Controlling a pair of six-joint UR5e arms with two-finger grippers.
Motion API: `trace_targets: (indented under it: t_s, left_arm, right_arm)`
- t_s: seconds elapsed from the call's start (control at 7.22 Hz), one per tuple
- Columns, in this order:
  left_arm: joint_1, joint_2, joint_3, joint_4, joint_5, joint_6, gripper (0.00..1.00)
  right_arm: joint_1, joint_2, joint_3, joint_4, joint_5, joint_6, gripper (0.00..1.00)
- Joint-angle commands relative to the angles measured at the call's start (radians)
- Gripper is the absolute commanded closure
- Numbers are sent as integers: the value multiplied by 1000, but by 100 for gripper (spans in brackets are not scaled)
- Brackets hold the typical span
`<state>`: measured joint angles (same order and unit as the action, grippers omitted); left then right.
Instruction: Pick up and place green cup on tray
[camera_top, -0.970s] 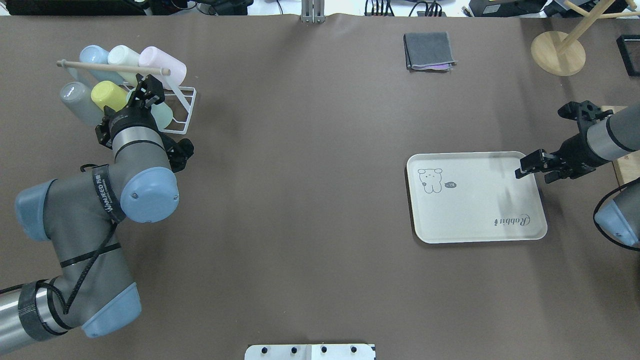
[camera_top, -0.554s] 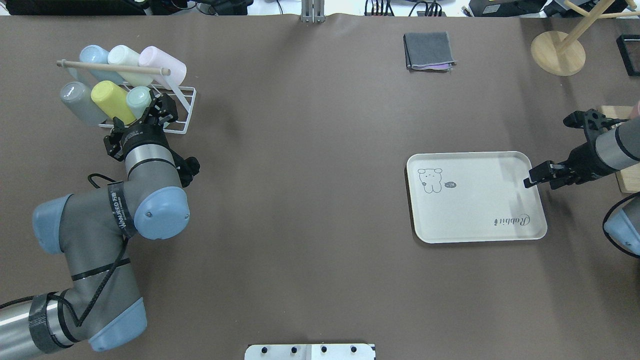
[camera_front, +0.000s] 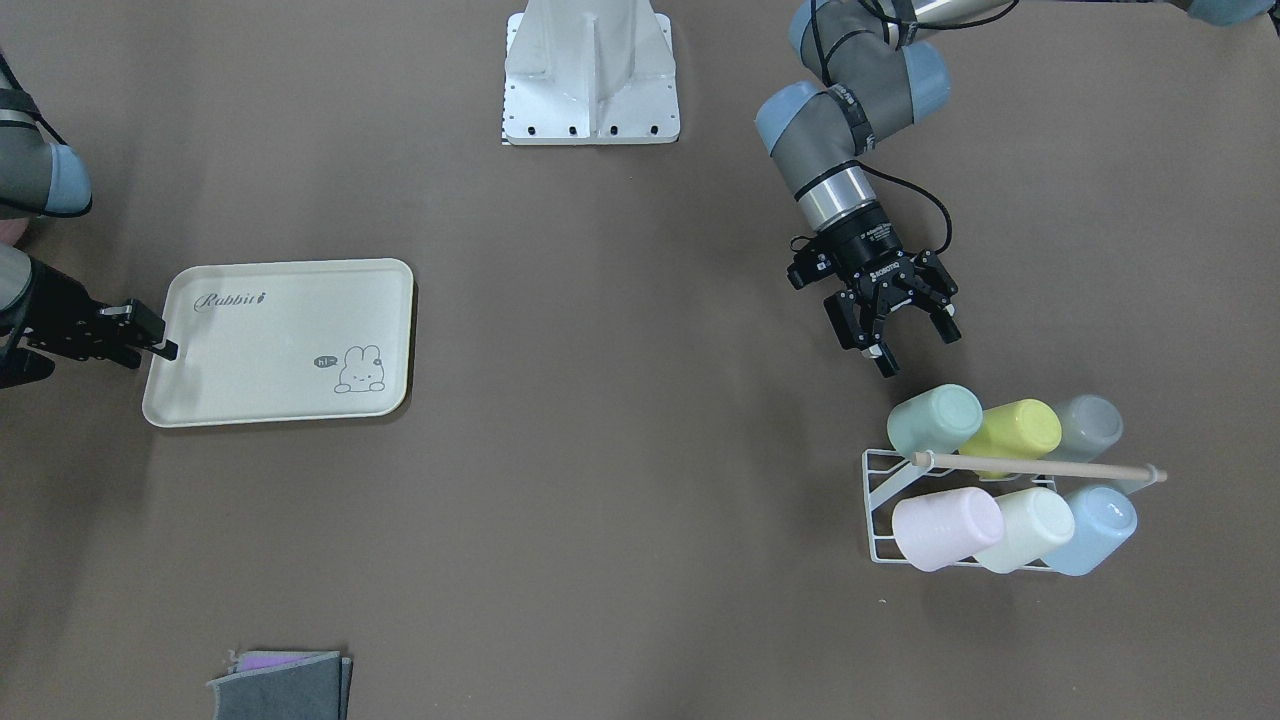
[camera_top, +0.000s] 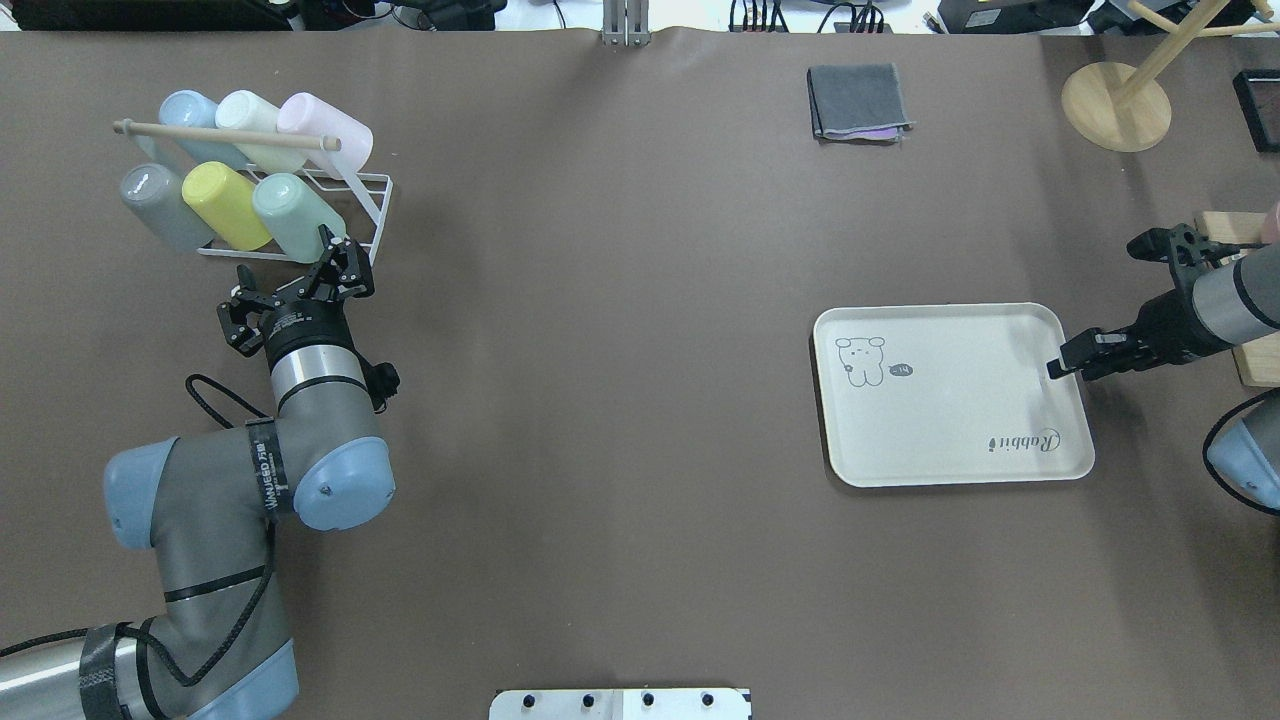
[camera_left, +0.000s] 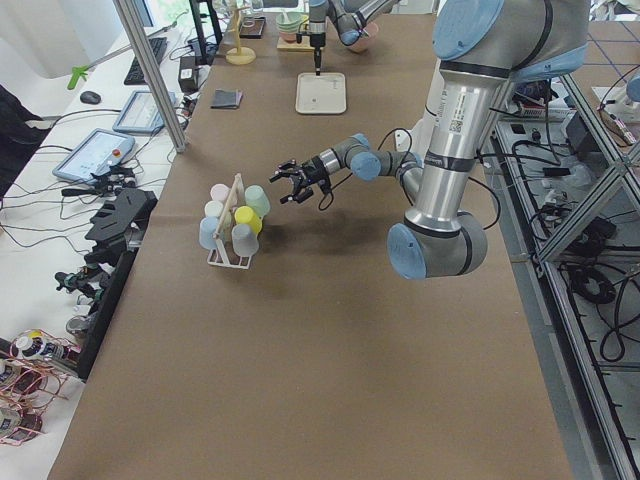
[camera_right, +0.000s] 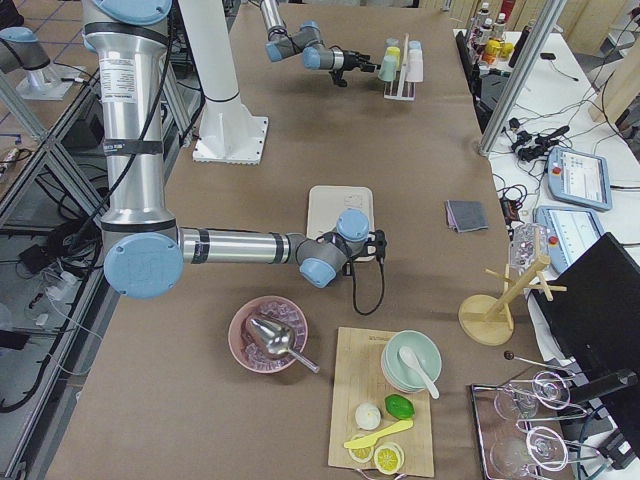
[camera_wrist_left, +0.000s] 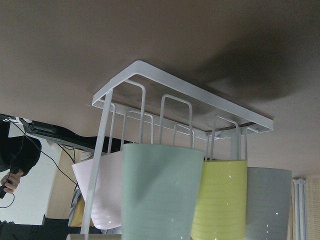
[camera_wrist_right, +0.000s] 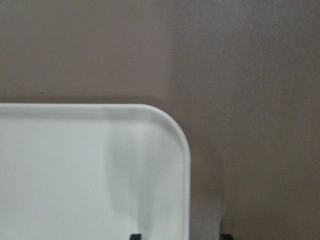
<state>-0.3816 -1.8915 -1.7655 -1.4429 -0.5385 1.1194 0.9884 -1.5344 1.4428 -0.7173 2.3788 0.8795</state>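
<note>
My left gripper (camera_front: 915, 350) hangs with its jaws apart, just near the green cup (camera_top: 290, 215). The cup stands upside down on the white wire rack (camera_wrist_left: 200, 94) at the far left, well apart from the tray (camera_top: 950, 478). I fear the smooth, tapered matte plastic may slip, or a finger may knock the yellow-green cup (camera_top: 225, 205) beside it. The right gripper (camera_top: 1062, 366), its jaws also apart, is at the cream tray's rim.

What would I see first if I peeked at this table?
Probably the white rack of pastel cups, standing upside down, on the robot's left, with the left hand open right by the green cup. Next, the cream tray with a bunny drawing on the far side, the right hand at its edge.
</note>
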Motion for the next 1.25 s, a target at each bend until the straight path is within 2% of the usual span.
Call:
trace_targets:
  t_s: [0.0,0.42,0.83,1.11]
  left_arm:
    - [6,-11,47,-2,25,8,2]
    - [4,-35,116,-5,52,11,2]
    - [-17,-44,138,-14,94,8,2]
    - [-31,-93,200,-24,95,10,2]
  right_arm:
    - [10,40,25,-77,17,18,42]
    - [15,16,24,-73,17,3,42]
    - [15,-1,16,-70,8,-5,42]
    - [12,2,10,-73,7,-8,43]
